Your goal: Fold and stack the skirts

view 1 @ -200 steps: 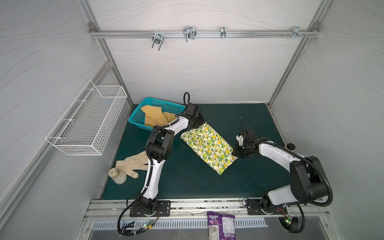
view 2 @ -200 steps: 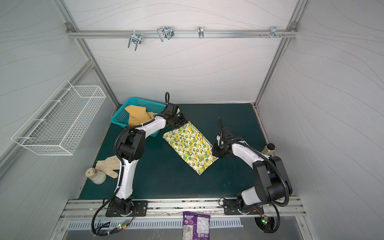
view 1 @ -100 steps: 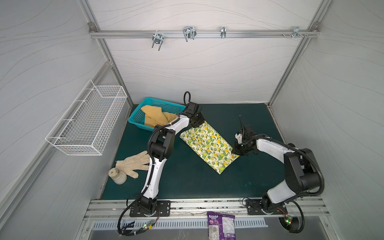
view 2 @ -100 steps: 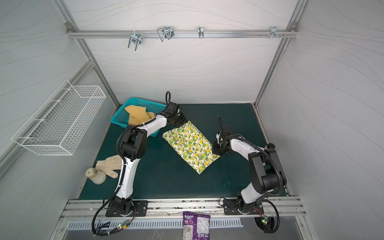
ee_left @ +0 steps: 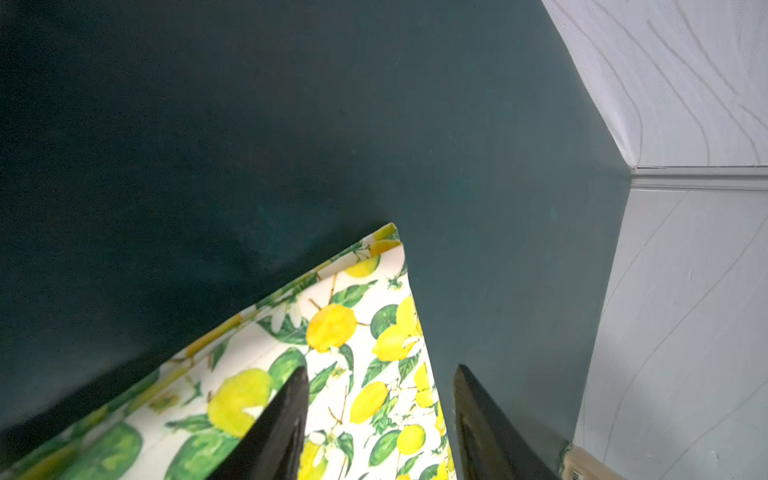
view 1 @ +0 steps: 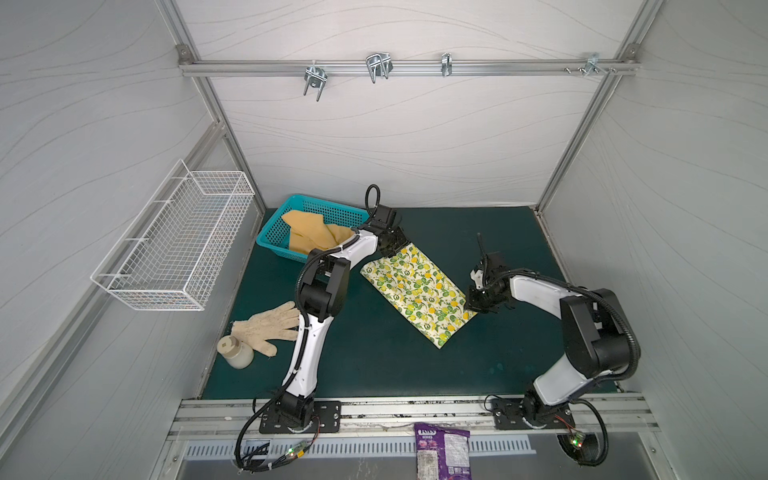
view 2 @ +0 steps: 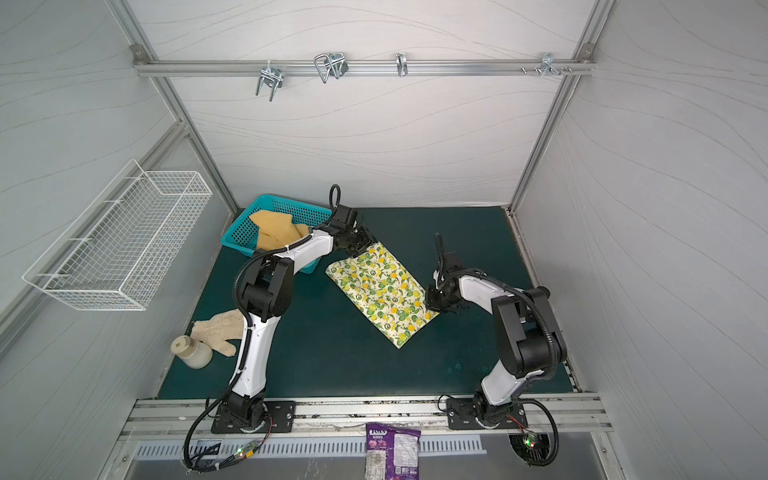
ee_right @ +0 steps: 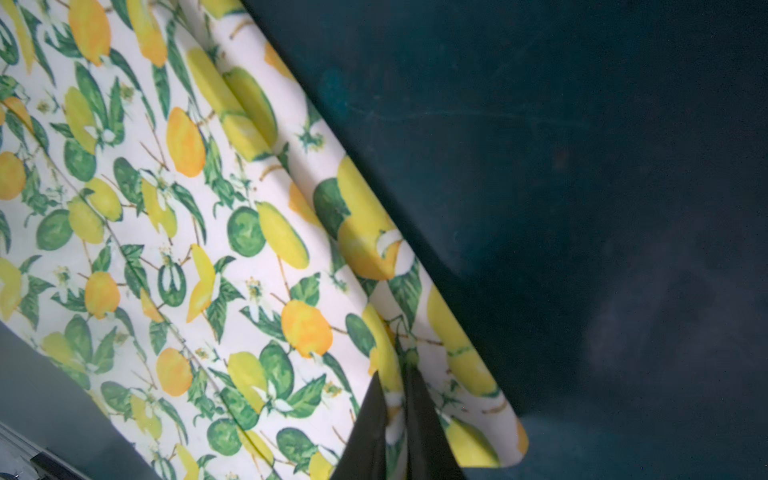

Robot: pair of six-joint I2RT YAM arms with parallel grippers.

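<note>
Lemon-print skirt [view 1: 415, 291] lies folded in a long strip, diagonal at ctr of the green mat [view 1: 374, 365]. Left gripper [ee_left: 380, 374] sits over its far corner w/ fingers spread, nothing pinched. Right gripper [ee_right: 392, 380] is clamped on the right-hand corner (a fold of cloth sits between the tips). Mustard skirt [view 1: 309, 232] rests crumpled in the teal basket [view 1: 270, 245], back left.

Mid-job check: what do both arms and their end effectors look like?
The left arm and right arm match: white shells, black joints, black base plates, black corrugated cable alongside. The left end effector and right end effector have slim black tapered fingers. No markings visible.
</note>
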